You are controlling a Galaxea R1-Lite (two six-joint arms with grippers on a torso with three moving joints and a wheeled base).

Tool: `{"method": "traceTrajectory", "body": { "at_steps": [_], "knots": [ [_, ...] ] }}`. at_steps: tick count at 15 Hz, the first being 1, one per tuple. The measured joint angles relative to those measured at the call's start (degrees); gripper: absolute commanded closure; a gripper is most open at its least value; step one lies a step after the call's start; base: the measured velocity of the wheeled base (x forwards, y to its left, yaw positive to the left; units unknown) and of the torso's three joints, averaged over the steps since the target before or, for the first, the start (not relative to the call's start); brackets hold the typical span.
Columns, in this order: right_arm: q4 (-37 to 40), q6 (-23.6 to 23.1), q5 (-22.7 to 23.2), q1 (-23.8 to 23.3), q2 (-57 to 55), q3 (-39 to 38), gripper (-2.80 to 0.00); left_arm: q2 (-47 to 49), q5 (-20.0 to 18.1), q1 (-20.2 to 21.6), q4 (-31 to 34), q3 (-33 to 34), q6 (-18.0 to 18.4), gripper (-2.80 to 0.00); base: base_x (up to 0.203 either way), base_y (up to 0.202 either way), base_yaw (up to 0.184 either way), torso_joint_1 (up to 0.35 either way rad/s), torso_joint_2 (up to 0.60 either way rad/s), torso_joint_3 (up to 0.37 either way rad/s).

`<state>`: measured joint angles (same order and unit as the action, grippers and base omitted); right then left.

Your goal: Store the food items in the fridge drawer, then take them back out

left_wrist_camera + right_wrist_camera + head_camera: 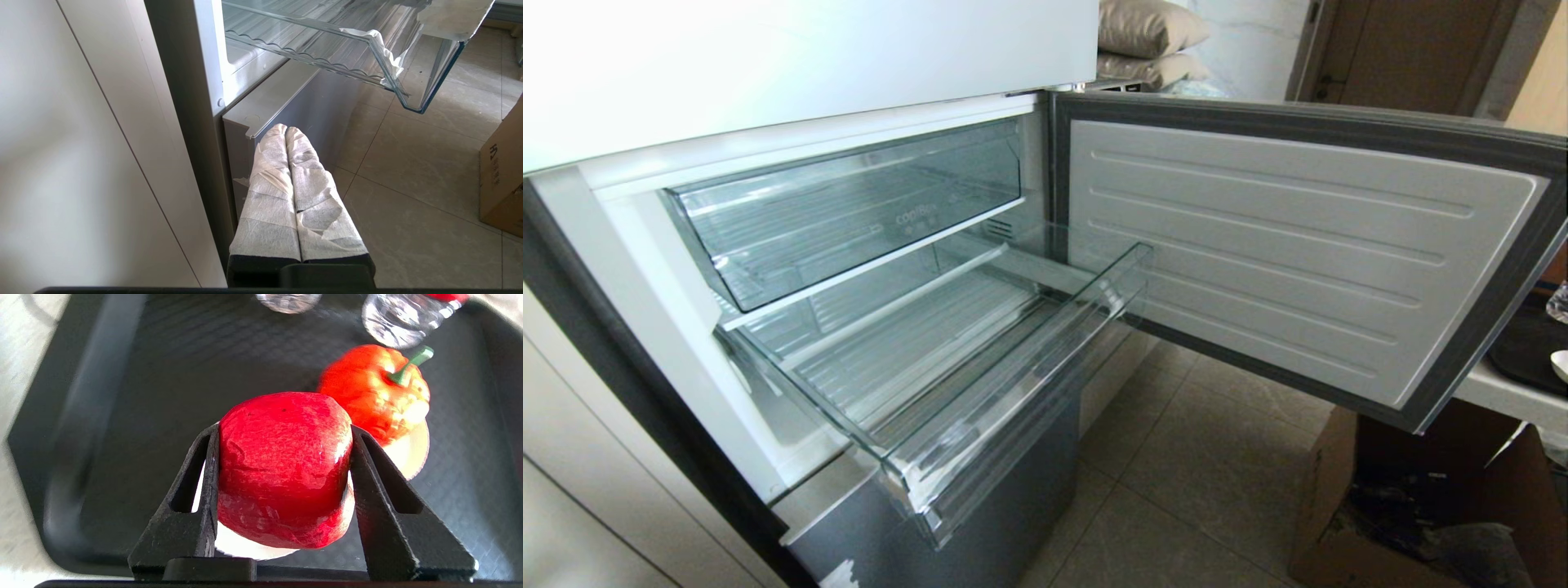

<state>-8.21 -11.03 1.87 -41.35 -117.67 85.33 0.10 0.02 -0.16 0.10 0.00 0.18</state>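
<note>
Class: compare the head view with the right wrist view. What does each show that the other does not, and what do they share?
Only the head view shows the open fridge door and the pulled-out, empty fridge drawer.

Only the right wrist view shows the right gripper shut on the glossy red fruit, with an orange-red stemmed fruit on a white dish behind.

Both show the black tray.

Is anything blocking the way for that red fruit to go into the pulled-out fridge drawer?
Nothing visible blocks it. The right pincer is shut on the red fruit over the black tray. The fridge drawer is pulled out, looks bare inside, and the fridge door stands swung aside.
</note>
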Motion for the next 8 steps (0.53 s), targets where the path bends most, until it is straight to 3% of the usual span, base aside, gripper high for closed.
{"method": "traceTrajectory", "body": {
  "at_steps": [4,8],
  "knots": [
    [-1.45,-9.39,-0.90,0.89,1.21,-2.78,0.00,0.00,0.00,0.00,0.00,0.00,0.02,0.00,0.000,0.000,0.000,0.000,0.00,0.000],
    [-1.48,-17.49,-4.62,0.86,1.43,-4.15,0.00,0.00,0.00,-0.02,-0.02,0.00,0.00,0.00,0.000,0.000,0.000,0.000,0.00,0.000]
  ]
}}
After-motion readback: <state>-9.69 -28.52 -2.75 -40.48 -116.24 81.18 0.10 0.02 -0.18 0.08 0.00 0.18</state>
